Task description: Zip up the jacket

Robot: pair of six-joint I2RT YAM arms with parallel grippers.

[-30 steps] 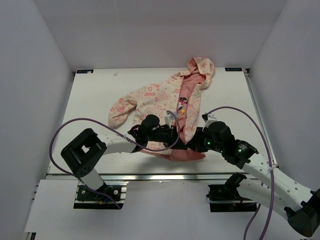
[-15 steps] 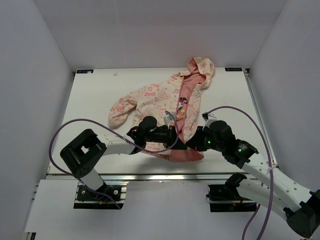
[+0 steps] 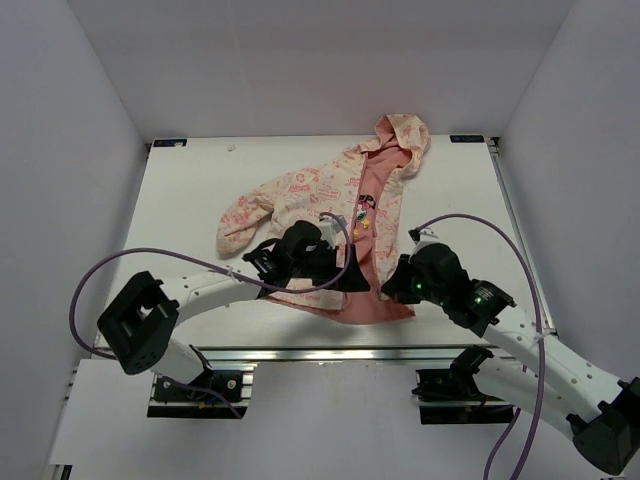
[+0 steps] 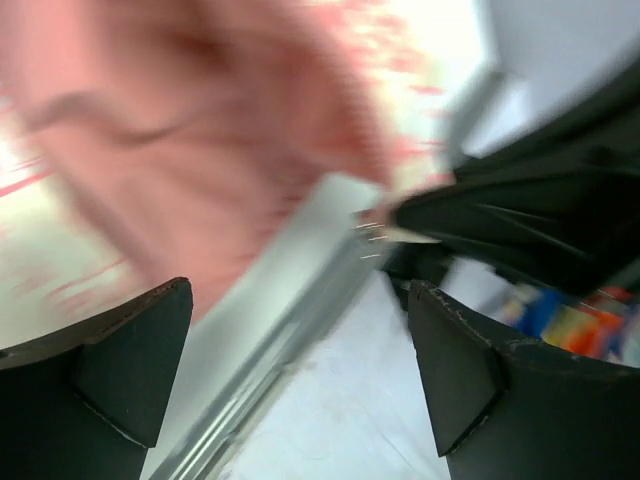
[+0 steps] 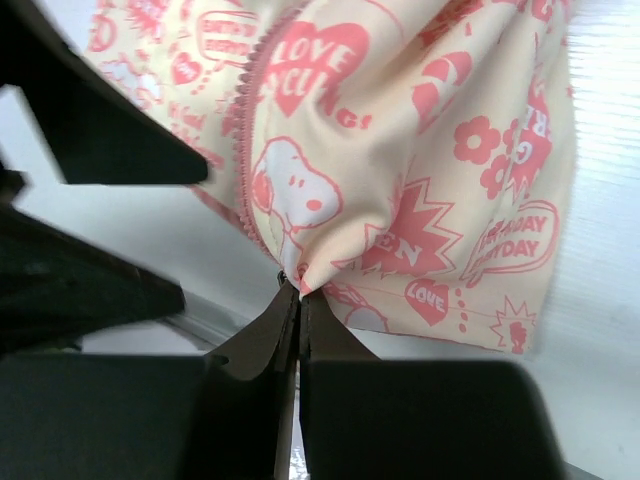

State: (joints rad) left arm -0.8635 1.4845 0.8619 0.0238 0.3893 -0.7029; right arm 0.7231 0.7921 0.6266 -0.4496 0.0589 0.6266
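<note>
My right jaws pinch the jacket [image 3: 300, 195] hem at the zipper [image 5: 243, 120] foot; left jaws, spread, hover beside; zipper runs hoodward.

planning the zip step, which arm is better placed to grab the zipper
Probably left: the left tool is open by the jacket hem, while the right tool is shut, pinching fabric at the zipper bottom.

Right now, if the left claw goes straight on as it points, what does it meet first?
Likely the jacket hem pinched by the right claw; blur leaves depth unclear.
</note>
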